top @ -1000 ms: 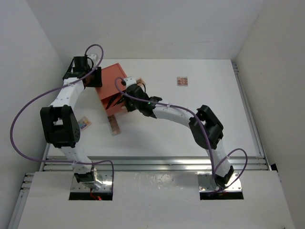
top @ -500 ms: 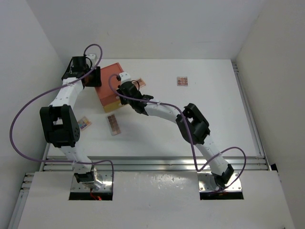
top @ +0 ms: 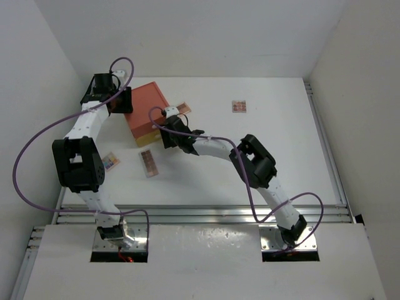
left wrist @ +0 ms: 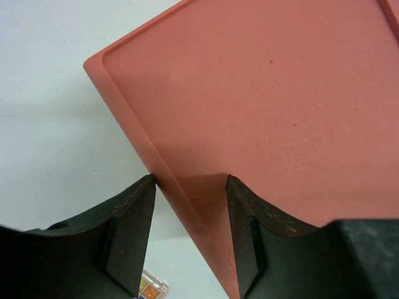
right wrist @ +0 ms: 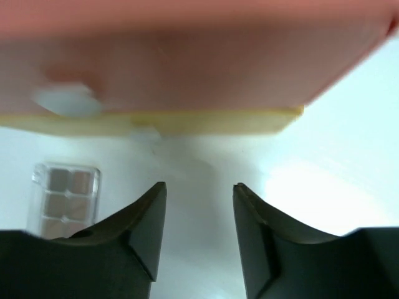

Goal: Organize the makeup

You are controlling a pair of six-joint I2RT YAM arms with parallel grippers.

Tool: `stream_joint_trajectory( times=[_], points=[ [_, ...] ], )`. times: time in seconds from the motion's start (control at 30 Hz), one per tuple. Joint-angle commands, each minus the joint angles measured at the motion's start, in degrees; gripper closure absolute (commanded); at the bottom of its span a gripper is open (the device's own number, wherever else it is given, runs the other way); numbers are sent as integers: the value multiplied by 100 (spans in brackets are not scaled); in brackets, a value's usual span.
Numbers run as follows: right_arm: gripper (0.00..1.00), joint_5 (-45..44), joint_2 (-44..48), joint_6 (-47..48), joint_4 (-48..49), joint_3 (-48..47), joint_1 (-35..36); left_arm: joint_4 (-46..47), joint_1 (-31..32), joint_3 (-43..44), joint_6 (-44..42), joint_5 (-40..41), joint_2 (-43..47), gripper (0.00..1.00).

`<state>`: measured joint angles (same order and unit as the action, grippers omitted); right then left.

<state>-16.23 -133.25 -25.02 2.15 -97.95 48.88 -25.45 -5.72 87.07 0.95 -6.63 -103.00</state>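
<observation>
The orange drawer box [top: 145, 106] sits near the far-left corner of the tabletop [top: 206, 181], and both arms are working around it. The left gripper [left wrist: 190, 185] has its fingers apart and straddles the box's left rim — one finger over the lid, the other outside the wall and touching the rim. It looks placed to brace the box against sliding, though nothing shows it squeezing.

The right gripper [right wrist: 198, 190] is low on the near side, fingers apart and empty. It points at the yellow drawer front [right wrist: 206, 120], which looks shut or nearly so. My reading is that it is lined up to work the drawer, so the makeup has somewhere to go.

The makeup itself lies loose on the tabletop:

- A pink-brown palette [top: 148, 162] lies flat on the near side of the box, off to one side of the right gripper in its wrist view.
- A multicoloured palette [top: 110, 161] lies close to the left edge, next to the left arm.
- A third palette [top: 182, 109] pokes out beside the box's right side.
- A fourth palette [top: 239, 106] lies well apart from the others, toward the far edge.

No brushes are visible. With four palettes out, the sorting seems to have some way to go.
</observation>
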Motion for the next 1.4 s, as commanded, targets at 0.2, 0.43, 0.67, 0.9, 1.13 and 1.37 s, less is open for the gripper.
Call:
stream_joint_trajectory(
  times=[0.2,0.43,0.67,0.9,1.13,1.37],
  points=[
    [44,541,-219,-320,567,-374,-10,-346,-52,100,10,-84,-185,46],
    [45,665,-430,-363,725,-514,7,-346,-52,223,115,-136,-300,46],
    [46,489,-711,-303,830,-813,60,-346,-105,276,116,-136,-352,46],
    [47,366,-851,-267,892,-1068,95,-346,-105,276,116,-189,-405,46],
    [52,94,-930,-118,1112,-1041,112,-346,-157,276,116,-189,-405,46],
    [53,6,-992,-153,1147,-1007,86,-399,-158,276,116,-189,-405,46]
  ],
)
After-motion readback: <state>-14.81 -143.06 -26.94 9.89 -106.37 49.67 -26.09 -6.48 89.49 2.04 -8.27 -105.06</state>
